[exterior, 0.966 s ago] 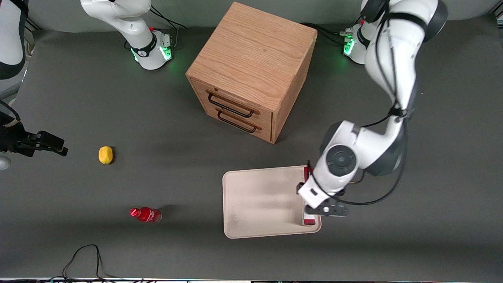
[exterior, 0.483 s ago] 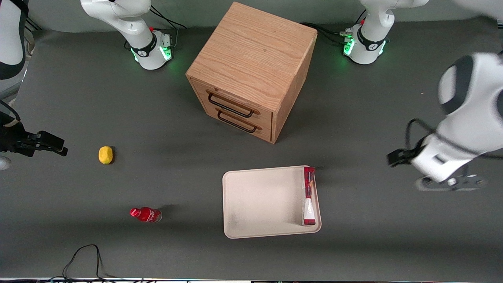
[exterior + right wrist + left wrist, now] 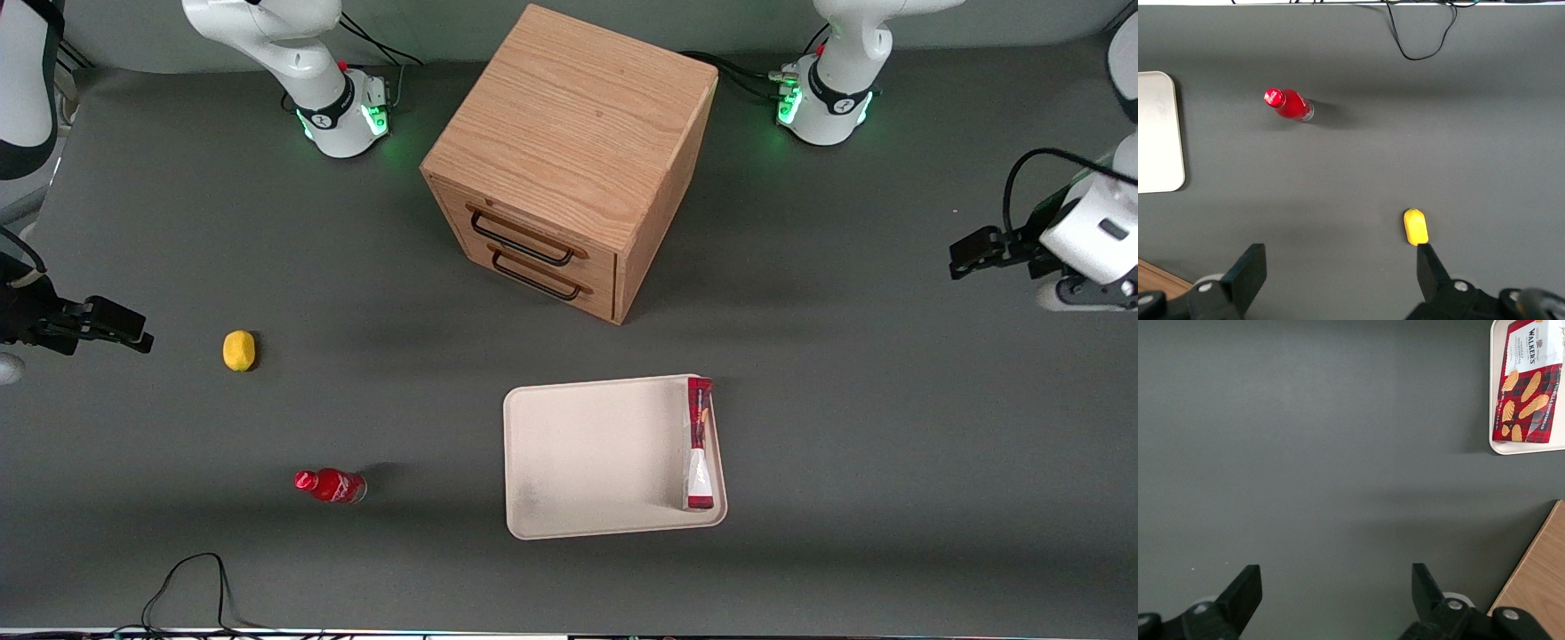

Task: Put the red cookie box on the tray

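The red cookie box (image 3: pixel 699 443) stands on its long narrow side in the cream-white tray (image 3: pixel 596 453), along the rim toward the working arm's end. The left wrist view shows its tartan face (image 3: pixel 1528 383) inside the tray's rim (image 3: pixel 1525 448). My left gripper (image 3: pixel 1080 298) hangs over bare table far toward the working arm's end, well away from the tray and farther from the front camera than it. In the left wrist view the gripper (image 3: pixel 1336 587) is open, its fingers (image 3: pixel 1245 593) spread wide with only dark mat between them.
A wooden drawer cabinet (image 3: pixel 569 151) stands farther from the front camera than the tray; its corner (image 3: pixel 1538 580) shows in the left wrist view. A yellow lemon (image 3: pixel 238 349) and a small red bottle (image 3: pixel 330 485) lie toward the parked arm's end. A black cable (image 3: pixel 187 578) loops by the near edge.
The gripper let go of the red cookie box on the tray. The arm then swung away toward the working arm's end of the table. The box has stayed put.
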Motion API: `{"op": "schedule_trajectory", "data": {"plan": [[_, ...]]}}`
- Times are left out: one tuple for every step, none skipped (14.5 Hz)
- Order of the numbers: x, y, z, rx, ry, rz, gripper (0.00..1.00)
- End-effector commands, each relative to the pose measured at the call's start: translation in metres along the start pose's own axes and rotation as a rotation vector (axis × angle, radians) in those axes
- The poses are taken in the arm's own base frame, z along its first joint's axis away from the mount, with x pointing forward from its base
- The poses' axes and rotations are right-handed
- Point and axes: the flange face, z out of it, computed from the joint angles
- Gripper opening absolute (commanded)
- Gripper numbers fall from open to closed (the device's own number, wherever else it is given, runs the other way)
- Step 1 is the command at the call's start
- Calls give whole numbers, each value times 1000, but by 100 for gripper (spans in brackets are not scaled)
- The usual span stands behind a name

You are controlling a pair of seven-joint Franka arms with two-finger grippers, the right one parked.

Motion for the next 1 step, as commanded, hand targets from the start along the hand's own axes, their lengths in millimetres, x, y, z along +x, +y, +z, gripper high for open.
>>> {"op": "schedule_trajectory", "data": {"plan": [[-13, 0, -7, -12, 28, 16, 100]]}}
